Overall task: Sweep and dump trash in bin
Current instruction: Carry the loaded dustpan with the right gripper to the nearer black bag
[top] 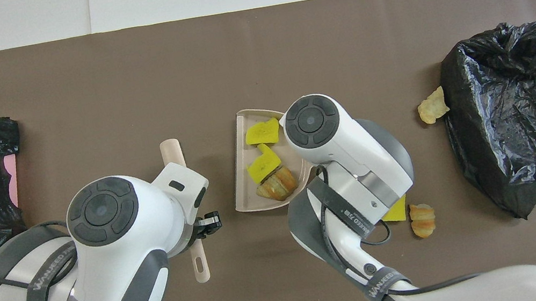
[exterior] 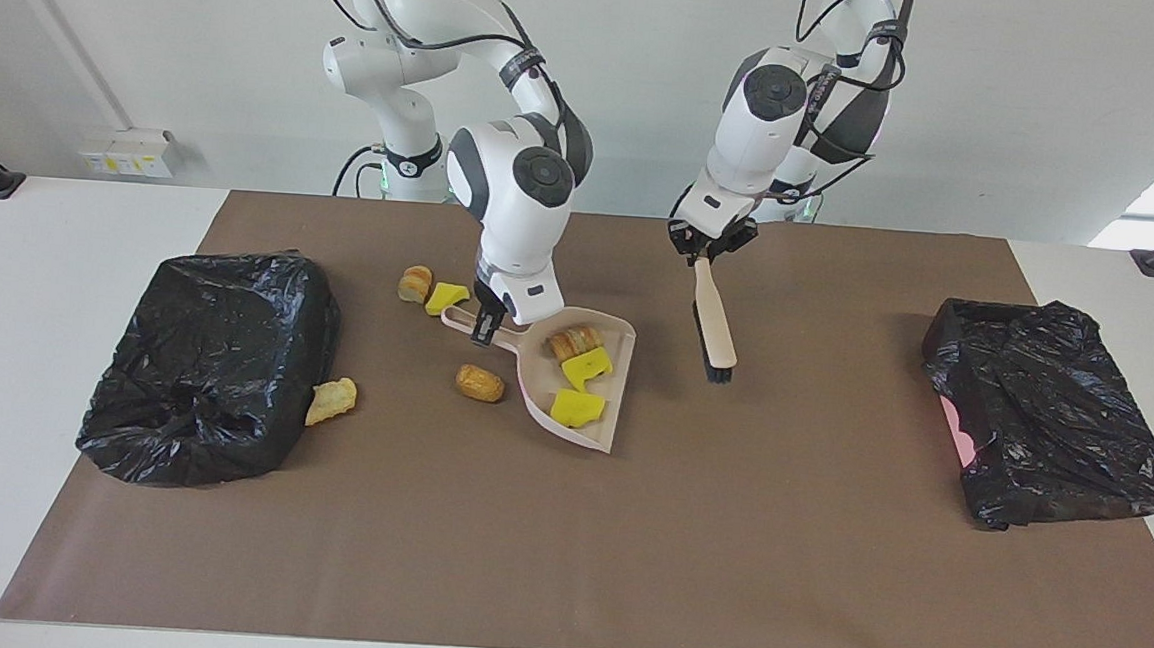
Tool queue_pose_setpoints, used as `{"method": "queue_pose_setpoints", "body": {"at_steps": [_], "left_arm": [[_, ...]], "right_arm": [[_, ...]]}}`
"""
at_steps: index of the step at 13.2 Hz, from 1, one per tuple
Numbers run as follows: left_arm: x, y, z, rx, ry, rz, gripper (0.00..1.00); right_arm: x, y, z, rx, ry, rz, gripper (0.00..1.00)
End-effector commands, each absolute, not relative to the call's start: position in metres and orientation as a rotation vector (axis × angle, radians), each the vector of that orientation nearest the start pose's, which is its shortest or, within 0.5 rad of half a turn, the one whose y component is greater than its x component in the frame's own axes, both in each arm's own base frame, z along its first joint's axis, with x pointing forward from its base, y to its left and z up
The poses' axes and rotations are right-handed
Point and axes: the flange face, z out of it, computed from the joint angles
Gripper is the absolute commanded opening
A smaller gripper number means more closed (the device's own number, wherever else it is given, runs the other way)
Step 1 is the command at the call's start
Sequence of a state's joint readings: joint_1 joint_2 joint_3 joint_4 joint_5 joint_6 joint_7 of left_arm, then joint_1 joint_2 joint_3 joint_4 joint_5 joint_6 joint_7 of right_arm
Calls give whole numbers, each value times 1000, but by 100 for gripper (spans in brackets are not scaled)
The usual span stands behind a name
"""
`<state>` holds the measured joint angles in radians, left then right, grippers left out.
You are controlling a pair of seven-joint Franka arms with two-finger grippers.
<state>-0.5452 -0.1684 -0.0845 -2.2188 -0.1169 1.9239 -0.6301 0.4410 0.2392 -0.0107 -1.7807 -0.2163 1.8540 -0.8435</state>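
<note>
My right gripper (exterior: 482,326) is shut on the handle of the pale pink dustpan (exterior: 605,391), which looks slightly lifted off the mat. In the pan lie three pieces of trash: a bread lump (exterior: 574,342) and two yellow chunks (exterior: 584,367). My left gripper (exterior: 706,254) is shut on the brush (exterior: 715,327), which hangs bristles down over the mat beside the pan. Loose trash: a bread lump (exterior: 415,282) and yellow chunk (exterior: 446,297) by the pan's handle, another bread lump (exterior: 479,383), and a tan piece (exterior: 332,399) against the bin (exterior: 208,377). In the overhead view my right arm hides its gripper.
A second black-bagged bin (exterior: 1047,413) with pink showing at its side stands at the left arm's end of the table. The brown mat (exterior: 564,544) covers the middle of the table, white tabletop around it.
</note>
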Motion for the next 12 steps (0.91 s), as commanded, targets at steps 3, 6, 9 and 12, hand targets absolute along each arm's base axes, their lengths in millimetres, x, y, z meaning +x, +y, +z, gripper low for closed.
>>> {"method": "queue_pose_setpoints", "body": {"at_steps": [3, 6, 9, 12], "left_arm": [[326, -355, 396, -3173, -127, 143, 0], [304, -394, 373, -3230, -169, 174, 0], [290, -407, 372, -3237, -195, 176, 0], [278, -414, 359, -3218, -174, 195, 0]], "right_arm": [[572, 180, 460, -2471, -2064, 326, 0], [582, 142, 478, -2421, -2084, 356, 0], [593, 98, 499, -2320, -2171, 339, 0], [593, 47, 524, -2286, -2216, 301, 0]]}}
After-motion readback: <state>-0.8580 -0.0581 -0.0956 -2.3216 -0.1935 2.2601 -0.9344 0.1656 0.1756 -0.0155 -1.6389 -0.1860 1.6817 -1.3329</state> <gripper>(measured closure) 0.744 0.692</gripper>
